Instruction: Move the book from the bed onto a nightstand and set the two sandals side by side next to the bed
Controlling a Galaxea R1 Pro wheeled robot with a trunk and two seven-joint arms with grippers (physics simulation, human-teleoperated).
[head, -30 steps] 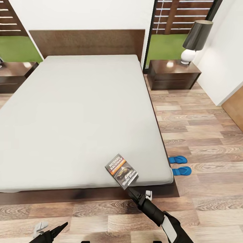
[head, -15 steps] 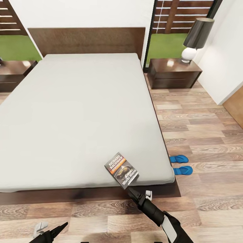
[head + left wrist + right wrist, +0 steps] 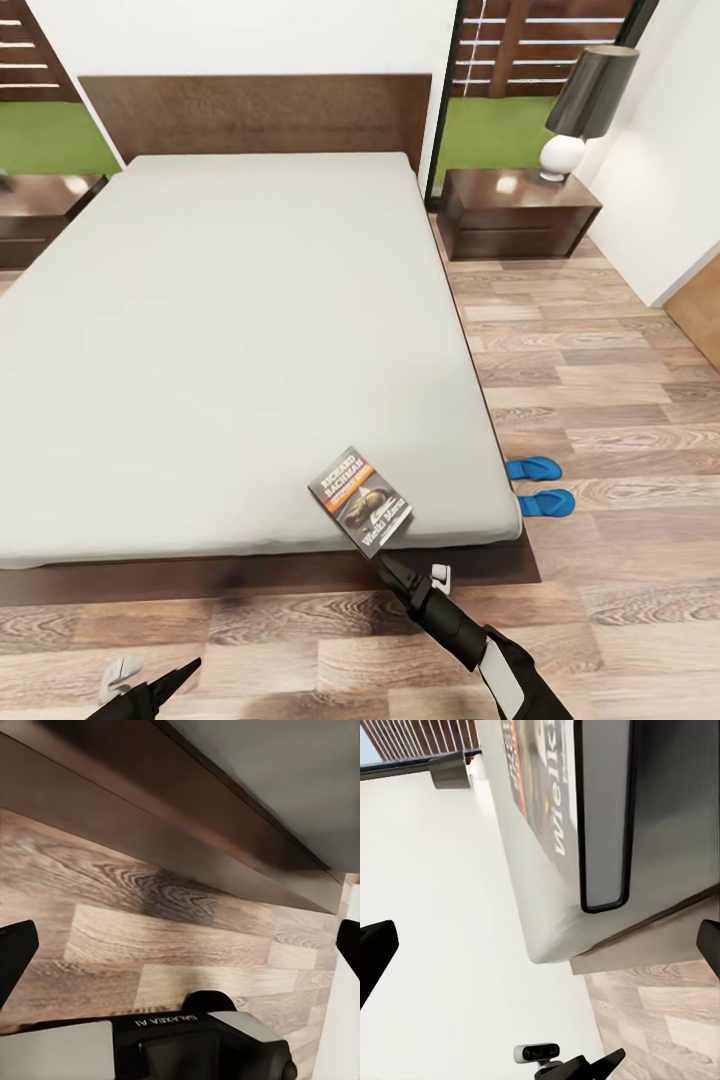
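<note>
The book [image 3: 361,500] lies on the light-grey bed [image 3: 230,330] near its right foot corner, one corner reaching the mattress edge. My right gripper [image 3: 385,565] sits just off that corner, at the bed's foot. In the right wrist view the book's cover [image 3: 544,787] looms close ahead and the right gripper [image 3: 540,952] is open, nothing between its fingertips. The two blue sandals [image 3: 533,467] [image 3: 547,502] lie side by side on the floor against the bed's right side. My left gripper [image 3: 175,677] hangs low over the floor, open [image 3: 180,945], facing the bed's dark frame [image 3: 187,832].
A dark nightstand [image 3: 520,210] with a black-shaded lamp [image 3: 585,100] stands right of the headboard. A second nightstand [image 3: 40,205] is at the left edge. A white wall [image 3: 670,200] closes the right side, with wood floor [image 3: 600,380] between it and the bed.
The whole picture has shifted a little: bed, book, nightstands and sandals drift up and outward together, so the camera has moved. Both arms hold their places in the view.
</note>
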